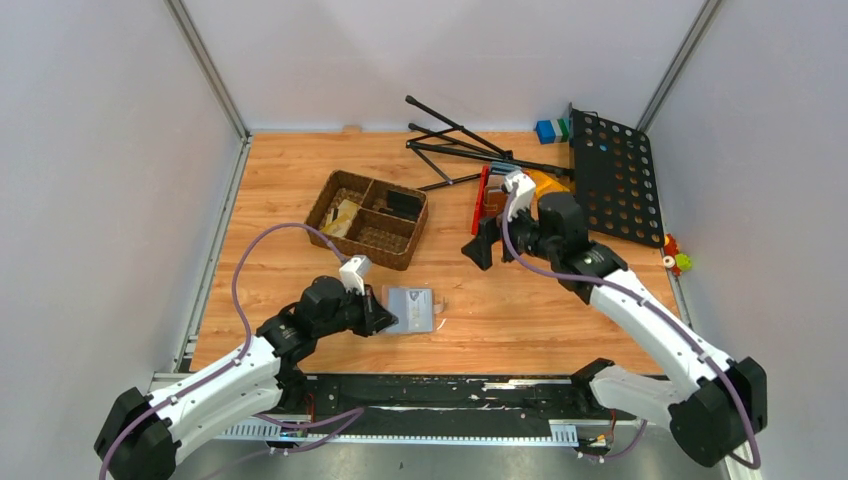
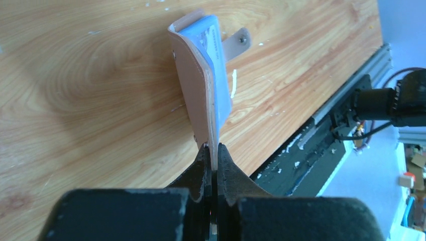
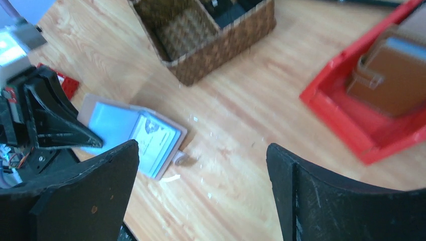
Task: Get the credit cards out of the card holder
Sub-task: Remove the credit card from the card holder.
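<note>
The left gripper [image 2: 213,163] has its fingers pinched tight on the near edge of the card holder [image 2: 198,85]. The holder is held low and left of centre in the top view above the wooden table [image 1: 520,310], with a pale printed card [image 3: 156,140] inside it. The right gripper [image 3: 201,165] hangs right of centre, fingers spread wide (nothing between them). A wicker basket [image 1: 333,184] stands to the holder's upper left. A red tray [image 3: 344,125] with a brown wallet [image 3: 387,80] lies to the upper right, a black perforated panel [image 1: 615,180] beyond it. White walls enclose the table.

High rear overview, two close wrist views, card holder [image 1: 412,310] common
</note>
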Controlling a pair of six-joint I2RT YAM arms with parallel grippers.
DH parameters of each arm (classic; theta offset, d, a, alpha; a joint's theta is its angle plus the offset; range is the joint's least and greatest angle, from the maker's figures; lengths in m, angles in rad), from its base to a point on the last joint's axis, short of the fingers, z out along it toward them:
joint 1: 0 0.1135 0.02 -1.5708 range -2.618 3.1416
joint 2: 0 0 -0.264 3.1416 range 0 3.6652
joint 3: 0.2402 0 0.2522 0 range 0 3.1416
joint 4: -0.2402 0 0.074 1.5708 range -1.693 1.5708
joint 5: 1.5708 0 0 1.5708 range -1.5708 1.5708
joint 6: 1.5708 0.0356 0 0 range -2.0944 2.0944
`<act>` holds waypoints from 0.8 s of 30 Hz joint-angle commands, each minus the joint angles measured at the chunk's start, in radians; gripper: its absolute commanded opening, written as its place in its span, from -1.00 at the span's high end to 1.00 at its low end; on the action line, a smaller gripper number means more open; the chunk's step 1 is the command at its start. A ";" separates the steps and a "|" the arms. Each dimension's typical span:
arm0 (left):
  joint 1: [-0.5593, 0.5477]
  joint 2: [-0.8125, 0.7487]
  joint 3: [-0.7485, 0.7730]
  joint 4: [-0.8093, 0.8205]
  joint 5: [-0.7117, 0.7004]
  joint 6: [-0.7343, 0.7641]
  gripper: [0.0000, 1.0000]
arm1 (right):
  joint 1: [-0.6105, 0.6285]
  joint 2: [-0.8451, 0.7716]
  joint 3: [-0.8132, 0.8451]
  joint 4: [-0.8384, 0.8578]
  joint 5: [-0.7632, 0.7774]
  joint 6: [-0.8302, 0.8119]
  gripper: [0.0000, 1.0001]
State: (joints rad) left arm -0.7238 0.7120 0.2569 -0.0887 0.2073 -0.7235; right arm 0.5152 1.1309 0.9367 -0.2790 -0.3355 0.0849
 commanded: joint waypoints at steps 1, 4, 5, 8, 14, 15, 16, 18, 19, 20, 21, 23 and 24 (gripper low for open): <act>0.001 -0.016 0.041 0.127 0.096 0.040 1.00 | 0.003 -0.138 -0.140 0.040 0.030 0.128 -0.94; 0.001 -0.009 0.036 0.193 0.142 0.027 1.00 | 0.003 -0.245 -0.237 0.079 -0.008 0.193 -0.93; 0.001 -0.005 0.033 0.213 0.153 0.022 1.00 | 0.003 -0.272 -0.269 0.098 -0.025 0.214 -0.92; -0.001 0.005 0.026 0.276 0.184 0.002 1.00 | 0.004 -0.337 -0.356 0.150 -0.088 0.269 -0.92; -0.015 0.018 0.030 0.339 0.218 -0.026 1.00 | 0.004 -0.375 -0.414 0.163 -0.134 0.317 -0.92; -0.018 0.019 0.031 0.343 0.220 -0.028 1.00 | 0.004 -0.375 -0.417 0.164 -0.138 0.322 -0.92; -0.021 0.017 0.033 0.347 0.223 -0.029 1.00 | 0.005 -0.375 -0.418 0.165 -0.144 0.327 -0.92; -0.028 0.016 0.036 0.362 0.227 -0.033 1.00 | 0.004 -0.372 -0.421 0.182 -0.160 0.338 -0.92; -0.030 0.015 0.035 0.374 0.232 -0.039 1.00 | 0.003 -0.369 -0.423 0.192 -0.167 0.345 -0.92; -0.032 0.014 0.032 0.389 0.236 -0.045 1.00 | 0.003 -0.366 -0.426 0.201 -0.176 0.354 -0.92; -0.033 0.013 0.028 0.407 0.241 -0.054 1.00 | 0.002 -0.362 -0.429 0.210 -0.185 0.362 -0.92; -0.032 0.012 0.018 0.442 0.245 -0.076 1.00 | 0.004 -0.357 -0.430 0.219 -0.201 0.377 -0.92; -0.032 0.012 0.014 0.460 0.245 -0.088 1.00 | 0.004 -0.356 -0.432 0.221 -0.205 0.385 -0.92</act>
State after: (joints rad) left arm -0.7525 0.7334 0.2569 0.2279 0.4225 -0.7666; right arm 0.5152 0.7715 0.5102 -0.1345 -0.4904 0.4118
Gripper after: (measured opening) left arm 0.017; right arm 0.961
